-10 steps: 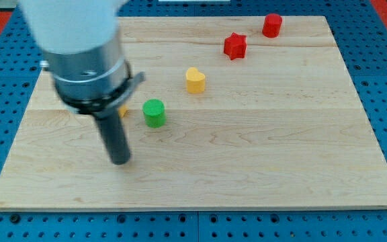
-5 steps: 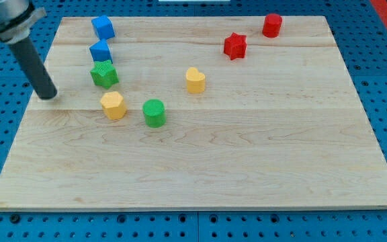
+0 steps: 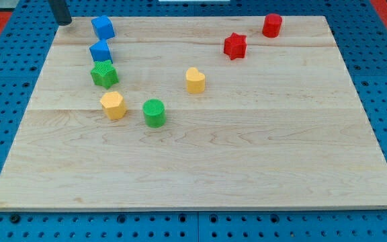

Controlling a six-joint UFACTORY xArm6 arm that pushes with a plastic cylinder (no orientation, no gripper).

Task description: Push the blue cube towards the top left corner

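A blue cube (image 3: 103, 27) sits near the board's top left corner. A second blue block (image 3: 100, 50) lies just below it, touching a green star block (image 3: 104, 74). My tip (image 3: 63, 22) is at the view's top left, at the board's top left corner, a short way left of the upper blue cube and apart from it. Only the rod's lower end shows; the arm above is out of frame.
A yellow hexagon block (image 3: 113, 105) and a green cylinder (image 3: 154, 113) lie left of centre. A yellow heart block (image 3: 195, 80) is near the middle. A red star block (image 3: 234, 46) and a red cylinder (image 3: 271, 25) are at the top right. The wooden board (image 3: 247, 154) rests on a blue pegboard.
My rod has swept from over the board's left middle to the left edge, then up to the top left corner. The blocks it hid have come into view. No block moved.
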